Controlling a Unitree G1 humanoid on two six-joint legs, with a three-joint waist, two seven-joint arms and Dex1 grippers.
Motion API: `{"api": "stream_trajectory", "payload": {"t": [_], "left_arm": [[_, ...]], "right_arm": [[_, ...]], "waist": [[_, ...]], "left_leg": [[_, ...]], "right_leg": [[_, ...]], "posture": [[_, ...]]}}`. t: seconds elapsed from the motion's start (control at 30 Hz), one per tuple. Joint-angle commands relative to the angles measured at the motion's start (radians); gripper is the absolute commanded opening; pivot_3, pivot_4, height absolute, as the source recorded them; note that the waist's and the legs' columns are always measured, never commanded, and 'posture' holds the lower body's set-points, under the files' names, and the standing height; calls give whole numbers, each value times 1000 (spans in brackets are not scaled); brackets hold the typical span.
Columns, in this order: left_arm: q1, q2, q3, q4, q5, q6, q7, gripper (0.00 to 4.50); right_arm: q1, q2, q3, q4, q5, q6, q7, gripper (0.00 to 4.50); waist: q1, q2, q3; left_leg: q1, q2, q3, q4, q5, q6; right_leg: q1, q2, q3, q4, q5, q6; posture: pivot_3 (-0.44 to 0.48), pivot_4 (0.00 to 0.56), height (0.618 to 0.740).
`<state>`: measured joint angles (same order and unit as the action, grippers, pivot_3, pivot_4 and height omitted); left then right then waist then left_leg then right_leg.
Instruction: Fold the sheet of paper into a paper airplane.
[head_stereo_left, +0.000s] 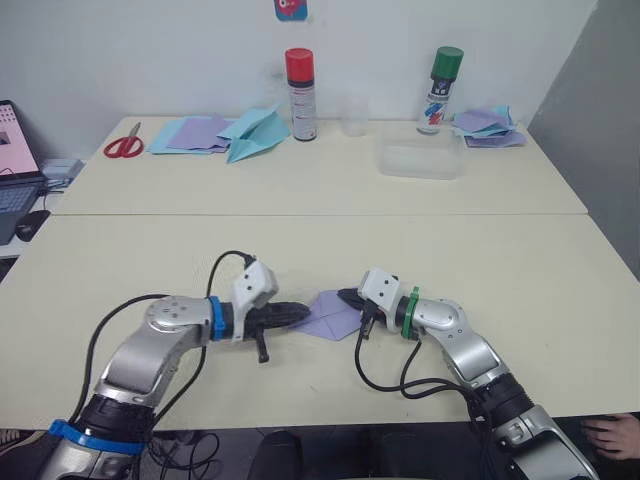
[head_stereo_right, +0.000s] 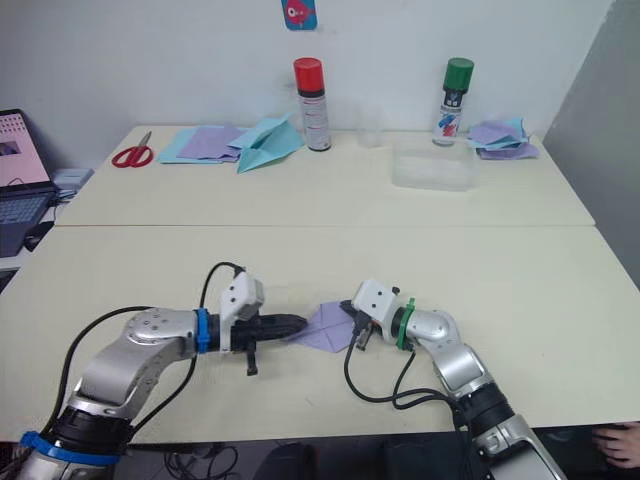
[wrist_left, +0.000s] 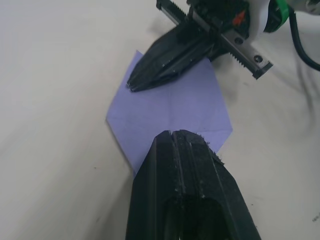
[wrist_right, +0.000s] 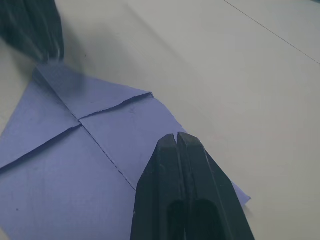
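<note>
The sheet of paper (head_stereo_left: 330, 316) is lavender and lies flat on the near table between my two grippers. Two of its corners are folded in and meet along a centre crease (wrist_right: 100, 145). My left gripper (head_stereo_left: 303, 314) is shut, and its tip (wrist_left: 172, 132) moves just above the sheet's left edge. My right gripper (head_stereo_left: 346, 297) is also shut. Its tip (wrist_right: 177, 136) presses on the sheet's right part, opposite the left one. A paper airplane is on the far table.
On the far table are a light-blue paper plane (head_stereo_left: 255, 132), stacked sheets (head_stereo_left: 195, 133), red scissors (head_stereo_left: 124, 143), two spray cans (head_stereo_left: 300, 95) (head_stereo_left: 440, 90), a clear cup (head_stereo_left: 353, 117), a clear box (head_stereo_left: 420, 160) and a paper pile (head_stereo_left: 488, 127). A laptop (head_stereo_left: 15, 170) sits far left. A person's hand (head_stereo_left: 615, 435) shows at bottom right.
</note>
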<state>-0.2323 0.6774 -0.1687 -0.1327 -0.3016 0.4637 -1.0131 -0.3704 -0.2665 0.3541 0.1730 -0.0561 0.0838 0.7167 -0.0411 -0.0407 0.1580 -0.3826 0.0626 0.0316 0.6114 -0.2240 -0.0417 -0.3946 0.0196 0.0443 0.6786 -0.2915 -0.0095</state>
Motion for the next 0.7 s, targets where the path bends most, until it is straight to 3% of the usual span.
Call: {"api": "stream_trajectory", "payload": {"t": [0.03,0.17,0.33,0.37,0.5,0.7], "left_arm": [[-28,-10,-62,130,122,-88,38,0],[-42,-12,-67,238,155,-139,43,0],[0,8,-72,225,126,-144,-16,0],[5,9,-71,220,124,-144,-22,0],[19,-1,-65,202,115,-155,-35,0],[21,-6,-82,202,141,-180,-40,0]], "right_arm": [[19,-6,1,25,-5,30,0,31],[22,-12,-9,-5,6,41,13,31],[21,-31,-48,-79,62,48,51,31],[18,-48,-59,-101,79,47,75,197],[-13,-170,-108,-130,113,-29,168,1286],[-44,-346,-118,-11,67,-347,292,3561]], "waist": [[1,0,0],[6,0,0],[6,1,0],[5,1,0],[5,2,1],[3,2,1]], "left_leg": [[0,0,0,0,0,0],[2,-1,0,0,0,0],[2,0,0,0,0,0],[1,0,0,0,0,0],[-1,-1,1,-1,0,0],[0,-1,1,-3,0,0]], "right_leg": [[0,0,0,0,0,0],[2,-1,0,0,0,0],[3,-1,0,0,0,0],[2,-1,0,0,-1,0],[0,-1,0,0,-2,2],[0,0,-1,-1,-3,3]], "posture": [[0,150,740],[0,150,740],[0,150,740],[0,150,740],[0,150,740],[0,150,740]]}}
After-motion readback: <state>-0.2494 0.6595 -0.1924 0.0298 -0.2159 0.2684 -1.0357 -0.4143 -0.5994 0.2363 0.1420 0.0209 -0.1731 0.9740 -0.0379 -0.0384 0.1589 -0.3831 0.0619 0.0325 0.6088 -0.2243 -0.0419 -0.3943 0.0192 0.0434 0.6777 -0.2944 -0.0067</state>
